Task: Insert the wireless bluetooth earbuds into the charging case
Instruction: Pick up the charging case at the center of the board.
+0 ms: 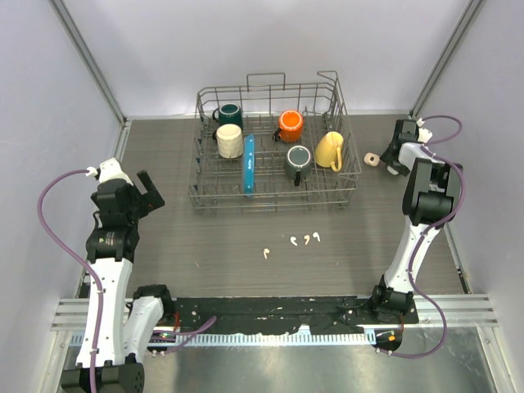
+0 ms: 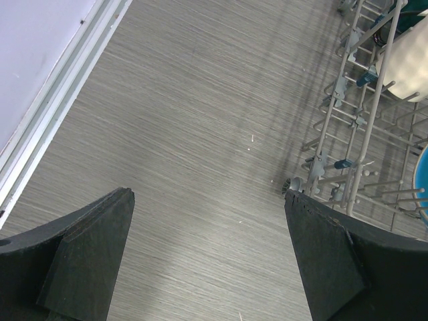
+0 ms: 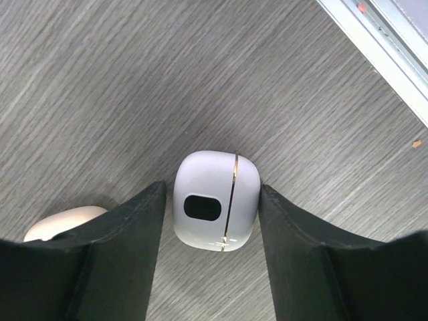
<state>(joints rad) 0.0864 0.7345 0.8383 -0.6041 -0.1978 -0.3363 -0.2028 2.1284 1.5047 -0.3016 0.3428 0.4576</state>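
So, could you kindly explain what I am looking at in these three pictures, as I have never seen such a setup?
Two robot arms are bolted to a table. The overhead picture shows both; the other two come from a camera on each wrist. On the table stand a wire dish rack holding mugs and, before it, four tiny white earbuds. The left gripper is open and empty. The right gripper straddles a closed white charging case; whether it pinches it yet is unclear.
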